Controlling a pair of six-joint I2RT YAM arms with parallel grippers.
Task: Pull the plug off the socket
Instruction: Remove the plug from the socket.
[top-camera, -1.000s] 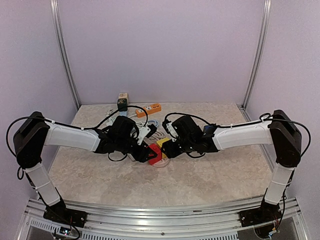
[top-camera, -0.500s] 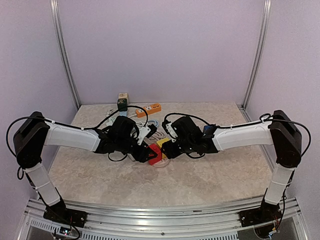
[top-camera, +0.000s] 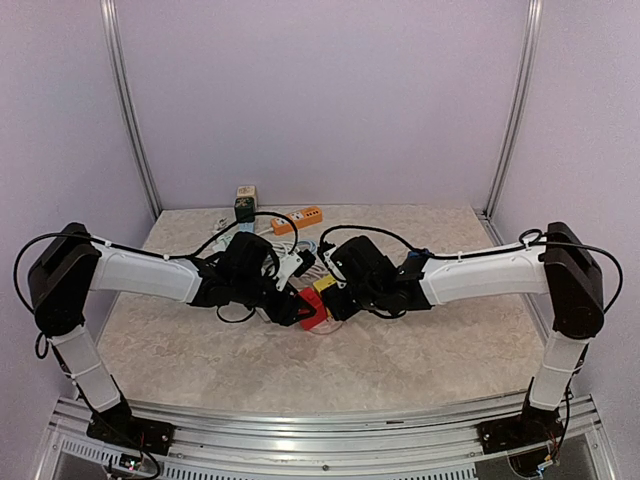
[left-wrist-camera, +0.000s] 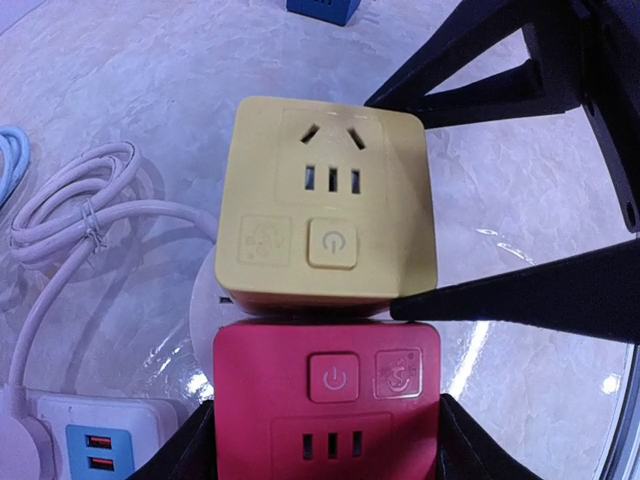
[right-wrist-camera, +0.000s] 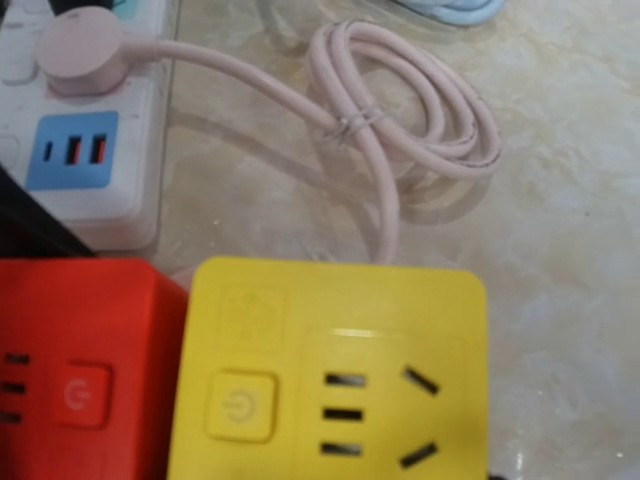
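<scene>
Red plug cube (left-wrist-camera: 326, 402) flush against yellow socket cube (left-wrist-camera: 326, 200), faces up.

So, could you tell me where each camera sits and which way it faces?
Top external: above and behind the robot, looking down; left arm and right arm show.
Left wrist: looks down on the red cube and yellow cube; own fingers flank the red one.
Right wrist: looks down on both cubes; own body barely shows.
Shared: both wrist views catch the coiled cable.
</scene>
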